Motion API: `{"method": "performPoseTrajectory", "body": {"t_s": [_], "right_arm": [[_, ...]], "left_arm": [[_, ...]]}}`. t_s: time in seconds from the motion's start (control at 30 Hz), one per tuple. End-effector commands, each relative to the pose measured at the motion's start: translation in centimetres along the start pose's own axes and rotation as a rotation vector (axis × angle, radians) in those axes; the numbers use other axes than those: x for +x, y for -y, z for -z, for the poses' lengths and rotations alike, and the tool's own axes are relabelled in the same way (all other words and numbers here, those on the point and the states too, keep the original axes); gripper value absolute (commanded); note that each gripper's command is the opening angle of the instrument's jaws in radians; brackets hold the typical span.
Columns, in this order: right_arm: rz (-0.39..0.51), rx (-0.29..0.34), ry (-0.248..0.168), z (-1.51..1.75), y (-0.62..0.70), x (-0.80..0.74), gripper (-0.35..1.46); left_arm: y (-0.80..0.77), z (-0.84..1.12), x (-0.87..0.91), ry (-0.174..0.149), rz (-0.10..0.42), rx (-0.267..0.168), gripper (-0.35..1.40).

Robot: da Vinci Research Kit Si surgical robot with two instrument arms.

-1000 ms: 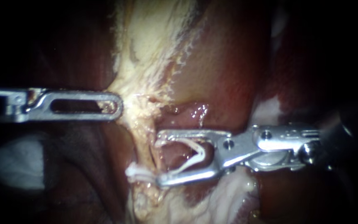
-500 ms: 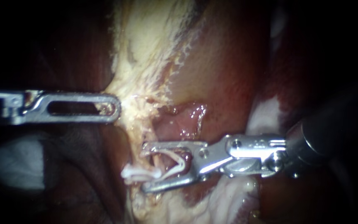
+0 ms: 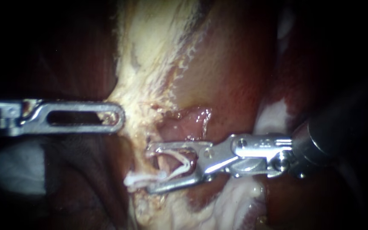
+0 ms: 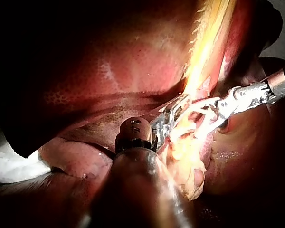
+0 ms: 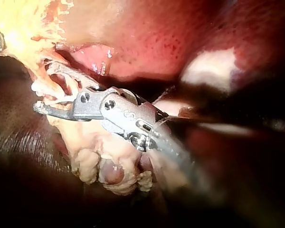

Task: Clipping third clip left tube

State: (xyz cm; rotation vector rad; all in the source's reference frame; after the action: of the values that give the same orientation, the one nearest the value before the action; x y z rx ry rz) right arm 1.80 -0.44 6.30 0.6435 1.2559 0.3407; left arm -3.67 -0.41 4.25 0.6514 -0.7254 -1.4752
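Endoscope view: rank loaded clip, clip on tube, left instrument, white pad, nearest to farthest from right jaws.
From right instrument:
1. loaded clip, between its jaws.
2. clip on tube, beside lower jaw tip.
3. left instrument, upper left.
4. white pad, far left.

Left instrument (image 3: 116,116): bright silver, a rust-red stain near the hinge.
Right instrument (image 3: 150,169): shiny silver tip, dark grey shaft.
Clip (image 3: 183,164): white.
Second clip (image 3: 138,179): white.
Fatty band (image 3: 150,64): cream-yellow, white flecks along its edge.
Liver (image 3: 235,76): deep red-brown, finely mottled.
Wet patch (image 3: 192,121): pink, white glints.
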Motion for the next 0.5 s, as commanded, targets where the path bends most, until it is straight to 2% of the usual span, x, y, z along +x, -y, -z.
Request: {"method": "performPoseTrajectory", "body": {"t_s": [0.03,0.27,0.5], "right_arm": [[0.000,-0.001,-0.001,-0.01,0.00,0.00,0.59],[0.002,0.000,-0.001,-0.09,0.01,0.00,0.59],[-0.023,0.091,-0.005,-0.15,0.16,0.06,0.58]], "left_arm": [[0.02,0.01,0.01,0.000,0.000,0.003,-0.35],[0.10,0.01,0.05,-0.006,0.003,0.007,-0.35],[0.03,0.00,0.01,-0.008,0.001,0.009,-0.35]]}}
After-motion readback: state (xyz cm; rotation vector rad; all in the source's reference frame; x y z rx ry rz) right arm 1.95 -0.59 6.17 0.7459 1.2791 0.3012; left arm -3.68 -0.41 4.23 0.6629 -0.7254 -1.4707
